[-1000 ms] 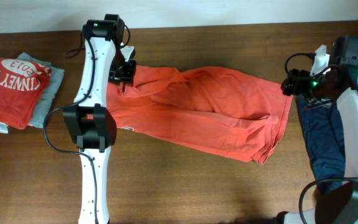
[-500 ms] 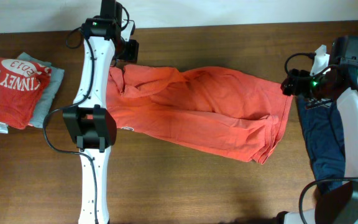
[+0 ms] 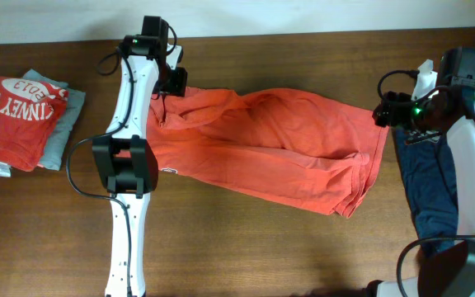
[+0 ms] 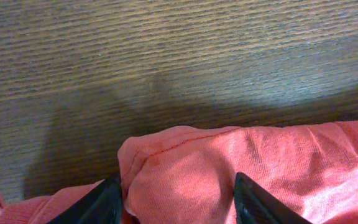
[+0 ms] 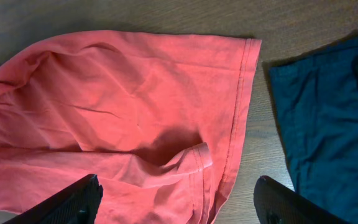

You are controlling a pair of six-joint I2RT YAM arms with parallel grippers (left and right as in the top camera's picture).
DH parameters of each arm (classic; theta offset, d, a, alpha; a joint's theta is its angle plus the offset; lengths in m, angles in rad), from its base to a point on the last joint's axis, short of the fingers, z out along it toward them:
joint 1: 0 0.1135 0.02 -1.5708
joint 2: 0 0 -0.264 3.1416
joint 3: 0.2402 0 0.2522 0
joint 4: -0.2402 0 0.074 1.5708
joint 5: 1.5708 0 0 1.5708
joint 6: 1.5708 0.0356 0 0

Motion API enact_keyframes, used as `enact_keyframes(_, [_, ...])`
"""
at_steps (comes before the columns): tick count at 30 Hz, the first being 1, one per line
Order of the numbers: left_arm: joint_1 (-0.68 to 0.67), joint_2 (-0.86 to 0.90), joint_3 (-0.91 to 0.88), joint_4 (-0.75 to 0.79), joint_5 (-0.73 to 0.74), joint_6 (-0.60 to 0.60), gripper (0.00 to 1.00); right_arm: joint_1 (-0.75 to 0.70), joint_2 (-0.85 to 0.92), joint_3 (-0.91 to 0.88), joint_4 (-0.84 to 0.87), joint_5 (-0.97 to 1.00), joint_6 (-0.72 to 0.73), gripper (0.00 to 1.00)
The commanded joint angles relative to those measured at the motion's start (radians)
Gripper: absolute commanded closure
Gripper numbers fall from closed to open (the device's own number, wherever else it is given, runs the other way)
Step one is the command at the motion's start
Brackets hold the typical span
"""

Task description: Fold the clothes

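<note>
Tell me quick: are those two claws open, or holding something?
Left claw: open, over a bunched edge of the orange shirt, not gripping it.
Right claw: open, holding nothing, above the shirt's hem.

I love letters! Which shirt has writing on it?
The folded red shirt at the far left, lying on a grey cloth. The orange shirt and dark blue garment show no letters.

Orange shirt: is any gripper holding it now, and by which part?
Nothing is held. The left gripper stands open with a bunched edge of the orange shirt between its fingers, unpinched; the right gripper is open above it.
</note>
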Motion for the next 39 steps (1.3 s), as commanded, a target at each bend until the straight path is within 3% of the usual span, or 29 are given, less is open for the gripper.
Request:
enact_keyframes(1, [0.006,0.022,0.001,0.009,0.007,-0.023,0.54,0.005,0.004,0.013,0.002,-0.013,-0.011,0.17])
enact_keyframes(8, [0.006,0.021,0.033,0.047,0.008,-0.045,0.93,0.005,0.004,0.013,0.004,-0.013,-0.011,0.17])
enact_keyframes(10, [0.006,0.021,0.065,0.051,0.008,-0.045,0.99,0.005,0.004,0.013,0.004,-0.013,-0.011,0.17])
enact_keyframes(18, [0.006,0.013,0.395,0.029,0.019,-0.045,0.99,0.005,0.004,0.013,0.003,-0.013,-0.011,0.17])
enact_keyframes(26, [-0.004,-0.058,0.395,-0.031,0.098,-0.043,0.99,0.005,0.004,0.013,0.003,-0.013,-0.011,0.17])
enact_keyframes(33, [-0.023,-0.058,0.395,-0.212,0.18,0.022,0.99,0.005,0.007,0.003,0.03,-0.008,-0.011,0.17])
enact_keyframes(39, [-0.02,-0.058,0.395,-0.23,0.18,0.024,0.99,0.005,0.132,0.0,0.138,0.048,-0.011,0.17])
